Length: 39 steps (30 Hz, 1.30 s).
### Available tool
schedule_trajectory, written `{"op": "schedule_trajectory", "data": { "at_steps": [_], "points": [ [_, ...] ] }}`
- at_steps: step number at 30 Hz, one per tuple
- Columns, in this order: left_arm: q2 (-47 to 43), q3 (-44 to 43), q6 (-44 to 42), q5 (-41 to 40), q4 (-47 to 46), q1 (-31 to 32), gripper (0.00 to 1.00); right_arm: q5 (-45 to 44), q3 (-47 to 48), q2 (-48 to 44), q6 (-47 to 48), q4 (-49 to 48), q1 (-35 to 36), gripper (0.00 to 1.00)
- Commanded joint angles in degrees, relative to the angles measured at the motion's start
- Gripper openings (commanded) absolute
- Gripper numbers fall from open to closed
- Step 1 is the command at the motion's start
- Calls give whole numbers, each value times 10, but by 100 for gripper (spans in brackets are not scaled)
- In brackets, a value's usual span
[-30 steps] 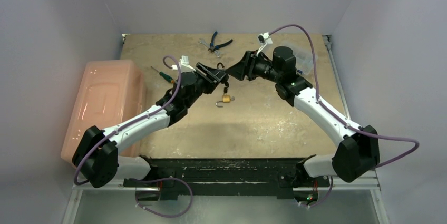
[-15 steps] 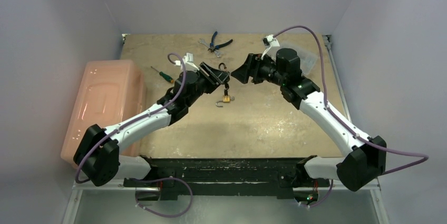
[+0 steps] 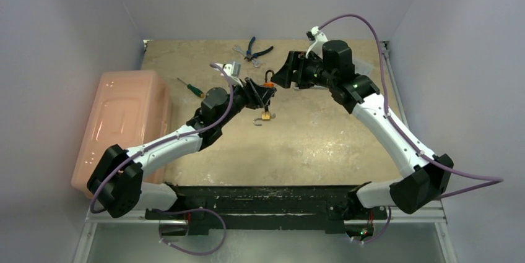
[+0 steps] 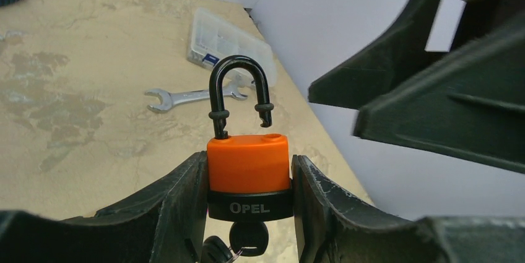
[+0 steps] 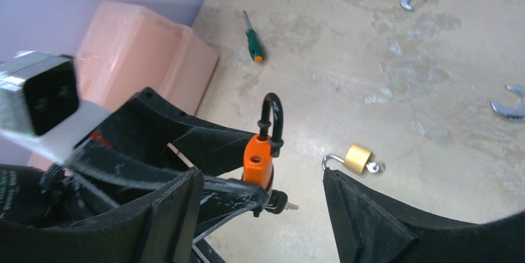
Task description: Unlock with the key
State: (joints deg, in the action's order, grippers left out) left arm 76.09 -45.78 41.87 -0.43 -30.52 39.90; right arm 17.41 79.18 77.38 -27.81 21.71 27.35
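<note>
My left gripper (image 4: 249, 201) is shut on an orange and black padlock (image 4: 248, 176), held upright above the table. Its black shackle (image 4: 240, 93) is sprung open, one leg free of the body. A black-headed key (image 4: 249, 237) sits in the keyhole underneath, with a second key hanging beside it. The padlock also shows in the top view (image 3: 269, 81) and the right wrist view (image 5: 259, 159). My right gripper (image 5: 263, 198) is open and empty, its fingers spread just right of the padlock, apart from it (image 3: 280, 80).
A small brass padlock (image 5: 358, 159) with open shackle lies on the table below. A green screwdriver (image 3: 189, 87), blue pliers (image 3: 255, 49) and wrenches (image 4: 192, 96) lie further back. A clear plastic parts box (image 4: 229, 40) is at back right; a pink bin (image 3: 124, 120) stands left.
My left gripper has lifted and tilted the padlock upright, moving it right. My right gripper has pulled back and risen, its jaws now open.
</note>
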Motion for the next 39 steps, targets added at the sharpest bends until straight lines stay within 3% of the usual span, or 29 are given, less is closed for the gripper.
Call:
{"op": "schedule_trajectory", "data": {
  "at_steps": [1, 23, 33, 39],
  "points": [
    [-4, 14, -106, 38, -113, 11, 0, -4, 28, 9, 11, 43, -1, 78],
    [-8, 6, -208, 8, -82, 55, 0, 27, -23, 25, -18, 17, 29, 59],
    [-15, 6, -222, 6, -77, 58, 0, 22, -33, 38, -11, 27, 40, 32],
    [-19, 7, -235, -3, -76, 60, 0, 23, -34, 36, 2, 32, 41, 2]
  ]
}}
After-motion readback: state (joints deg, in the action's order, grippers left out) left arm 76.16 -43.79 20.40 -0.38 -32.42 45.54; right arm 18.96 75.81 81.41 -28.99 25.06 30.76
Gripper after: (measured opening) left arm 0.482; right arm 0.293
